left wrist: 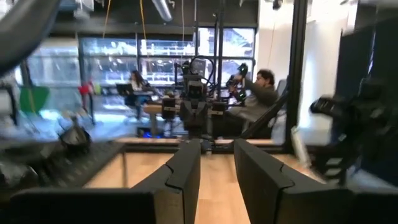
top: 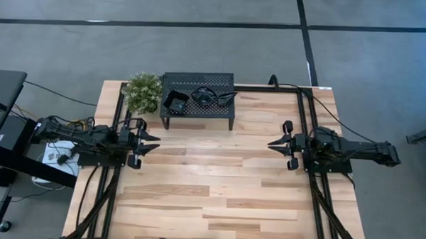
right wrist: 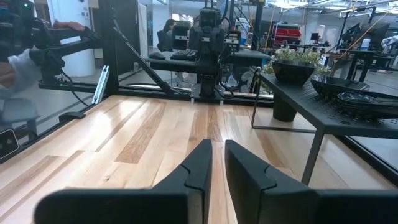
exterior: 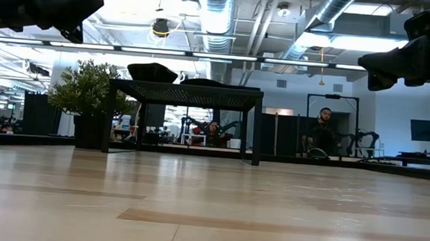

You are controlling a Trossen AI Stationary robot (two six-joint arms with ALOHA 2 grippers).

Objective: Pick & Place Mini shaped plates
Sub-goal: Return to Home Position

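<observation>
Far centre of the pale wooden plank tabletop (top: 217, 190): a black perforated metal stand (top: 189, 80) on thin legs. Carries the small glossy black mini shaped plates (top: 201, 96), gathered in three dark clusters across its top, one toward the left end, one at the middle, one at the right end. Seen level from the low view, rise as shallow dark heaps above the flat top. Exact shapes and counts too small to tell.

Just left of the stand, close against its left end: a bushy green plant in a dark pot (top: 143, 92).

Left hand (top: 155, 142): hangs over the tabletop's left side, nearer than the stand and well apart from it, pointing right toward the middle. Grips nothing. Fingers (left wrist: 180, 180) parted, with a clear strip of wood showing between them.

Right hand (top: 271, 144): hangs over the right side, level with the left one and pointing left, facing it across the tabletop's middle. Grips nothing either. Fingers (right wrist: 193, 174) drawn close, with only a narrow slit of wood between them. Well apart from the stand and the plates.

In the low view, both appear as dark shapes at the top corners, higher than the stand's top.

Beyond the tabletop's far right edge, out in the room: a person (exterior: 321, 127) in dark clothes.
</observation>
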